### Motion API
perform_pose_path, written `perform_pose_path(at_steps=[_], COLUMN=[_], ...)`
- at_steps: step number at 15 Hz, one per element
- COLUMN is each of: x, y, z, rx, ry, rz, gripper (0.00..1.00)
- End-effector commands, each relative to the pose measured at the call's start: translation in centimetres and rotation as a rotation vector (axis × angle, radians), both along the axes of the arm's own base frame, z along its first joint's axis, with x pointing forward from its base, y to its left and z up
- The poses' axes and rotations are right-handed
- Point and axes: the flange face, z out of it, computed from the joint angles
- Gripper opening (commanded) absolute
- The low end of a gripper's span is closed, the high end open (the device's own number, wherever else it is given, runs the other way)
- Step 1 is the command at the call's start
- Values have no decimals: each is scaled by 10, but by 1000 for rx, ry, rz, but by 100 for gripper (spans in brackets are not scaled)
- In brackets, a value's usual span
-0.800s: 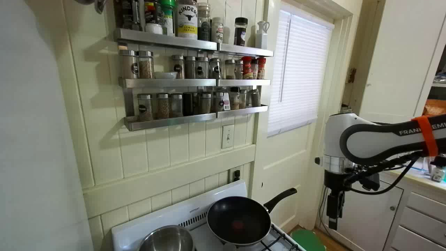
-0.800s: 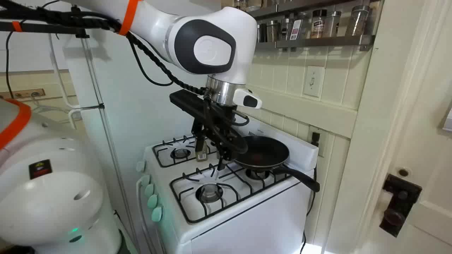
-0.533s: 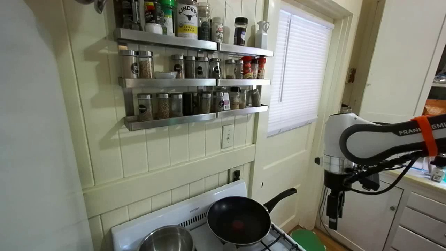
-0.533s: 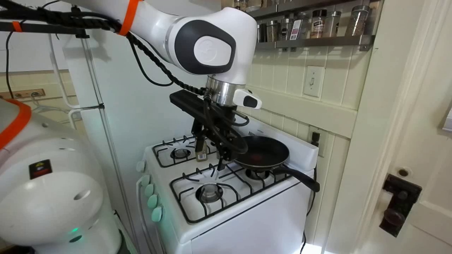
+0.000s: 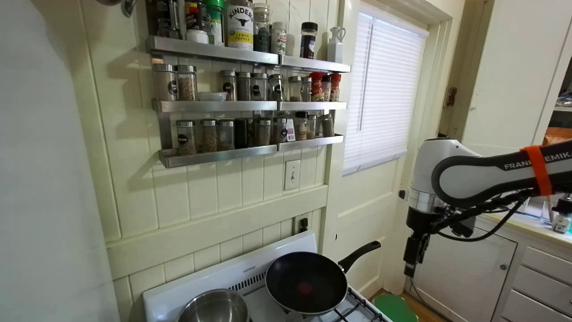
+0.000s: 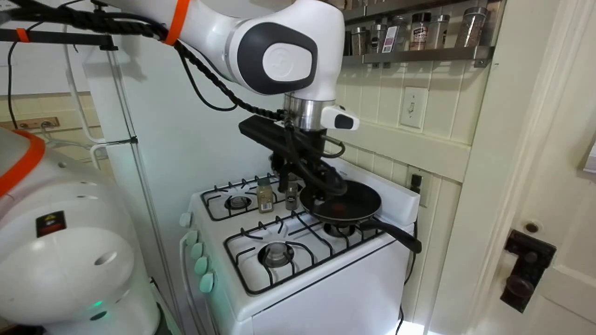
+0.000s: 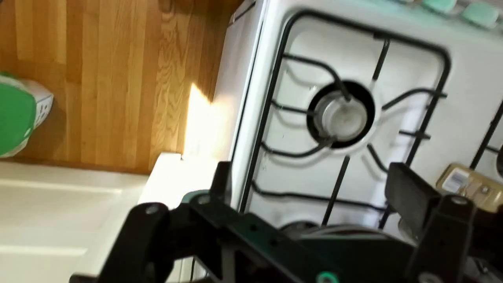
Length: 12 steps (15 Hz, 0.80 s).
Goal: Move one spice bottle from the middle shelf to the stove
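- The white gas stove (image 6: 326,293) is the goal; the flat strip between its burners (image 7: 342,118), running front edge to back edge, looks the steadiest footing for a bottle.
- The Franka arm (image 6: 279,60) reaches over it; I'd have it rise before any sideways sweep.
- The middle shelf (image 5: 214,106) runs along the wall (image 5: 203,192) above the worktop's (image 7: 467,94) back edge, well stocked with spice jars (image 5: 187,85). If one must still be fetched, it's best gripped round the body and lifted over the front rail (image 5: 313,106), upright.
- The black frying pan (image 6: 355,204) fills the back corner nearest the door (image 5: 366,210), its handle (image 6: 396,236) jutting past the side edge, so it's easily nudged.
- The gripper (image 7: 310,179) hangs near that pan, its fingers (image 7: 410,192) spread well apart and holding nothing.
- A tan bottle (image 6: 265,197) stands upright on the strip, about midway between front and back edges.
- A smaller dark-labelled jar (image 6: 291,196) stands just beside it, nearer the back edge. I take this for the likelier task bottle, its look matching the shelf's jars, but I can't be sure. Lifting the gripper straight up and away should keep both from tipping.
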Motion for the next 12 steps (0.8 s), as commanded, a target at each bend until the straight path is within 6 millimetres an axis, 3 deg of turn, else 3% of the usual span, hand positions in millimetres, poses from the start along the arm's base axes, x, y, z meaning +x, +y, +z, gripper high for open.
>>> perform_pose_path(at_steps=[1, 5, 12], x=[49, 92, 141], y=[-31, -55, -68], z=[38, 96, 187], rx=[-100, -142, -228], ry=[-186, -439, -772], rz=[-36, -116, -203], gripper=[100, 100, 100])
